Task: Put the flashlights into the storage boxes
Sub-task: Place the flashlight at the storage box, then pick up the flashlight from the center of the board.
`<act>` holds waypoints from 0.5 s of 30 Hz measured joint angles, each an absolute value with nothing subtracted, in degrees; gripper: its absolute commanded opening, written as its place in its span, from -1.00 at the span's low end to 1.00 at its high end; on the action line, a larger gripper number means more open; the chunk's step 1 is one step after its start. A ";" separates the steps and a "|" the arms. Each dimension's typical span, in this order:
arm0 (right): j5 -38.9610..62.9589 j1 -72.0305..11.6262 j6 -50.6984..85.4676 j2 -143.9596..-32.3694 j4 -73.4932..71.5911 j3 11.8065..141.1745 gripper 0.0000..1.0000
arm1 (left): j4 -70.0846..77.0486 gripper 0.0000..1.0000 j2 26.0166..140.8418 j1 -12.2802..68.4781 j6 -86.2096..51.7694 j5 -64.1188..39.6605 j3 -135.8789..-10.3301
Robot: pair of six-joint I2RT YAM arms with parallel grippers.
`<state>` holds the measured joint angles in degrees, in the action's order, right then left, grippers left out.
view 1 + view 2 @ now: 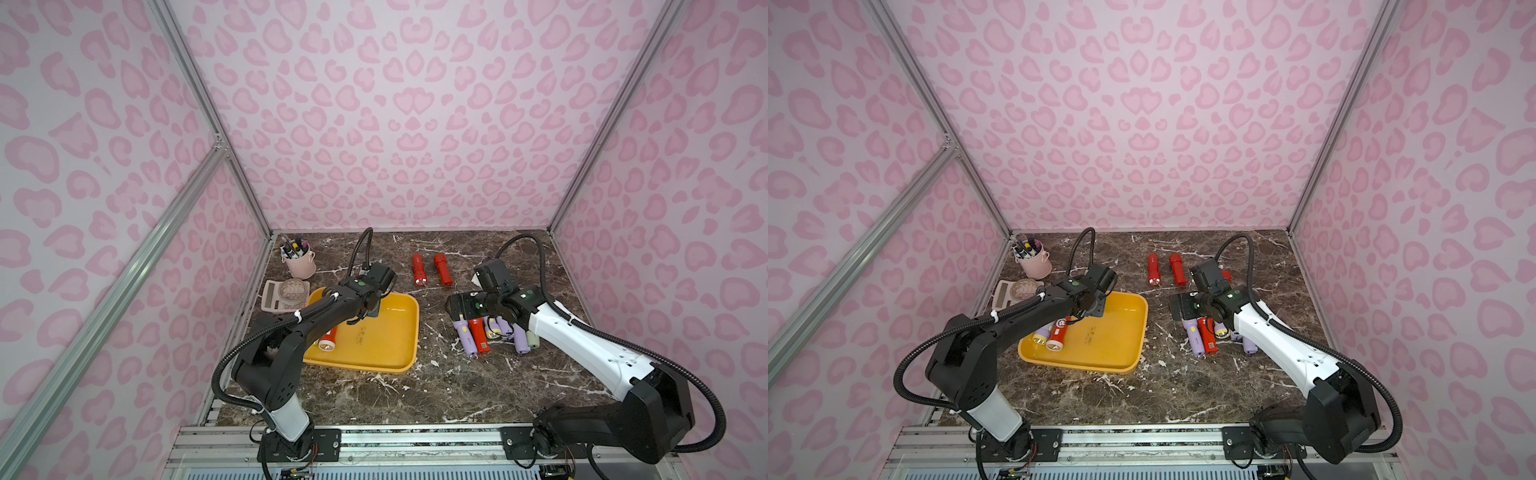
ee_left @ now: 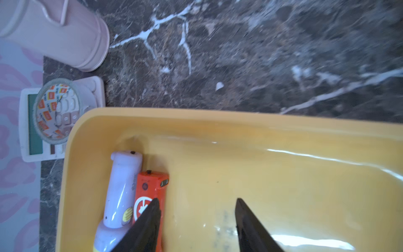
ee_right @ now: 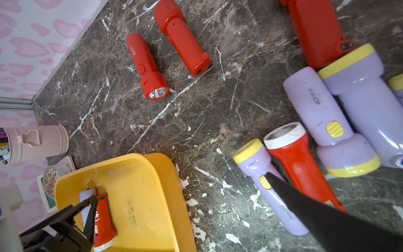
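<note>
The yellow storage box [image 1: 399, 332] [image 2: 239, 165] holds a lilac flashlight [image 2: 122, 189] and a red flashlight [image 2: 150, 185] side by side at its left end. My left gripper [image 2: 197, 203] [image 1: 370, 311] hovers inside the box, open with nothing between its fingers; one finger overlaps the red flashlight. Two red flashlights [image 1: 419, 270] [image 1: 443, 269] lie at the back. A pile of lilac, red and one pale green flashlight [image 1: 532, 338] lies on the right. My right gripper [image 3: 185, 187] [image 1: 459, 309] hangs open over that pile, one finger [image 3: 316, 209] above a lilac flashlight [image 3: 255, 168].
A pink pen cup [image 1: 298, 262] stands in the back left corner. A beige calculator [image 1: 270, 299] with a round tape roll [image 1: 294, 291] on it lies beside the box. Another red flashlight [image 3: 316, 32] lies behind the right wrist. Patterned walls close three sides.
</note>
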<state>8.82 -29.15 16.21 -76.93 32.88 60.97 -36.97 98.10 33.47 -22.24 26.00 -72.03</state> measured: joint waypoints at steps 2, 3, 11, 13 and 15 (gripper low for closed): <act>8.49 -29.12 16.38 -76.23 32.91 60.97 0.99 | -36.42 0.14 100.73 33.50 -22.06 22.83 -76.60; 8.38 -29.12 16.38 -75.99 32.93 60.97 0.99 | -36.23 0.14 102.08 33.50 -21.85 21.52 -78.87; 7.07 -27.79 16.34 -73.65 33.61 60.01 0.99 | -34.87 0.14 114.39 33.82 -22.85 13.56 -95.13; 6.85 -27.11 16.34 -72.73 33.85 59.40 0.99 | -34.79 0.14 117.54 33.93 -23.62 12.01 -99.00; 6.74 -26.44 16.34 -72.05 33.91 58.89 0.99 | -34.41 0.14 120.09 34.13 -24.10 11.07 -102.17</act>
<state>6.74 -26.44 16.34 -72.05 33.91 58.89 -34.41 120.09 34.13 -24.10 11.07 -102.17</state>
